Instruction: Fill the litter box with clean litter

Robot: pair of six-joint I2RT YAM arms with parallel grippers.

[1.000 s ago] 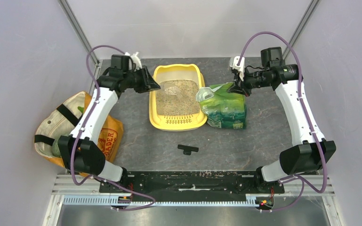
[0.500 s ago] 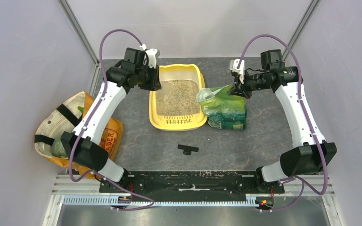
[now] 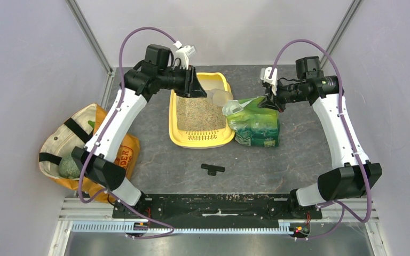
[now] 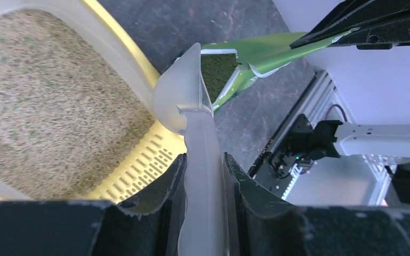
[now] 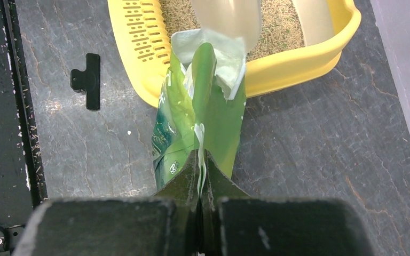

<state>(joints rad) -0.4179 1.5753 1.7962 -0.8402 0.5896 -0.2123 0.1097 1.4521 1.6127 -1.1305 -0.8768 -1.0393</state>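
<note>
The yellow litter box stands mid-table with beige litter spread over its floor; it also shows in the left wrist view with the litter. My left gripper is above the box's far end, shut on the handle of a clear plastic scoop. In its wrist view the scoop bowl points at the open green bag. My right gripper is shut on the top edge of the green bag, holding it upright.
An orange-and-cream tote bag lies at the table's left edge. A small black clip lies on the table in front of the box. The bag stands against the box's right rim.
My left arm has swung from the box's left side to over its far end, carrying the scoop toward the bag's mouth. The right arm and bag have stayed put.
</note>
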